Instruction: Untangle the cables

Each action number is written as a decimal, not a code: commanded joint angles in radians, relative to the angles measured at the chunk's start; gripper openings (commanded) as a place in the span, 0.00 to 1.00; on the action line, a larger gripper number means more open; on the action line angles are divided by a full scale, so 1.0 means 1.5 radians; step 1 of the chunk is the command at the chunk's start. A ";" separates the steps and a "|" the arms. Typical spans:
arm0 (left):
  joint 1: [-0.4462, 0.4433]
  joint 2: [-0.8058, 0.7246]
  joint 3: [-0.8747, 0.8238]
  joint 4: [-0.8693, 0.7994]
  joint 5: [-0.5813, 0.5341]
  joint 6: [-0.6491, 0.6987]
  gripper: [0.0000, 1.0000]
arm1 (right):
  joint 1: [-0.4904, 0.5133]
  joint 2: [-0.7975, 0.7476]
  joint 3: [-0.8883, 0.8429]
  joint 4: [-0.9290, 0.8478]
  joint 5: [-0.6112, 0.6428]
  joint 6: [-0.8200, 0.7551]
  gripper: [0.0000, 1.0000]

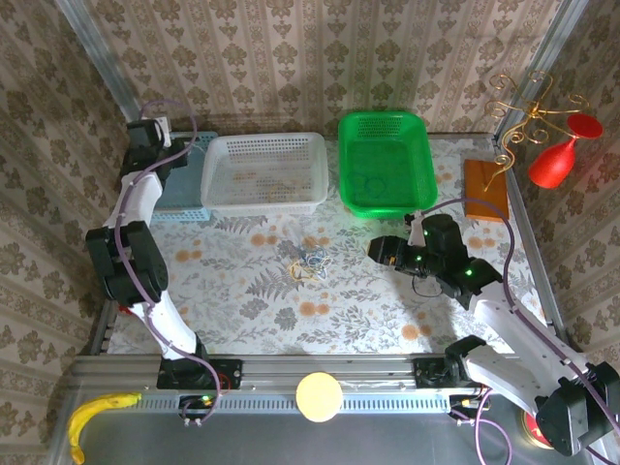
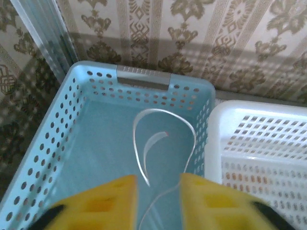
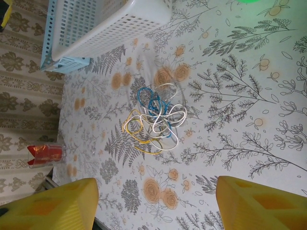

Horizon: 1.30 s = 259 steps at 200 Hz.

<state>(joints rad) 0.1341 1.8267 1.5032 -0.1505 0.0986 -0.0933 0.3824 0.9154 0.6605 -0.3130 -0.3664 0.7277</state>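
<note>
Right claw [image 3: 156,191] is spread wide, empty; the cables [image 3: 154,119], clumped mid-tabletop, are judged light and limp, best pinched at an outer loop; left claw [image 2: 158,184] is parted over a blue basket [image 2: 57,143].

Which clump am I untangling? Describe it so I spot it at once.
Start at the white basket at the back. Just nearer than its right end, on the floral cloth, lies the cable clump. It is a small tangle of thin blue, white and yellow loops, outside every basket.
</note>
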 commanded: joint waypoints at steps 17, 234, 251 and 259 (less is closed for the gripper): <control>0.015 -0.020 -0.005 -0.004 0.011 -0.017 0.70 | -0.003 -0.009 0.010 -0.021 -0.001 -0.019 0.67; -0.255 -0.399 -0.270 -0.116 0.069 -0.200 1.00 | 0.060 0.302 0.098 0.158 -0.027 -0.020 0.61; -0.307 -0.427 -0.331 -0.101 0.033 -0.225 1.00 | 0.072 0.353 0.115 0.173 -0.028 -0.019 0.59; -0.326 -0.437 -0.359 -0.089 0.018 -0.241 1.00 | 0.078 0.373 0.123 0.179 -0.028 -0.018 0.59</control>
<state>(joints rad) -0.2897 1.2209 1.0607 -0.3214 0.2089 -0.3618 0.4751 1.3975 0.7982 -0.0990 -0.3973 0.7090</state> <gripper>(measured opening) 0.999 0.597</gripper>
